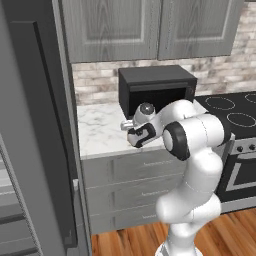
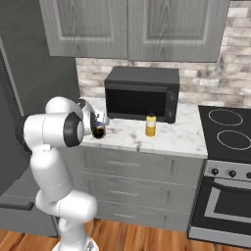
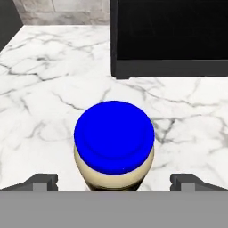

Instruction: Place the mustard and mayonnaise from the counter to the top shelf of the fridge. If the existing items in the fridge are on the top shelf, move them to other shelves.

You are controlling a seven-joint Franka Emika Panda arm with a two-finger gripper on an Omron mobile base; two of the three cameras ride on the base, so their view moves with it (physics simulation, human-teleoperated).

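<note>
Marble counter [image 3: 44, 89] carries the mayonnaise [image 3: 114, 144] before the black microwave [image 3: 169, 38]; gripper [image 3: 114, 181] spread wide astride it, grasping nothing.

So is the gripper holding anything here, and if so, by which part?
Nothing is held. The gripper stands open, its fingertips wide on either side of the mayonnaise, clear of the jar, which stands on the counter.

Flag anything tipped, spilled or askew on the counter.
Nothing stands out. The mayonnaise stands upright with its lid on, the mustard stands upright before the microwave, and the counter shows no spills.
</note>
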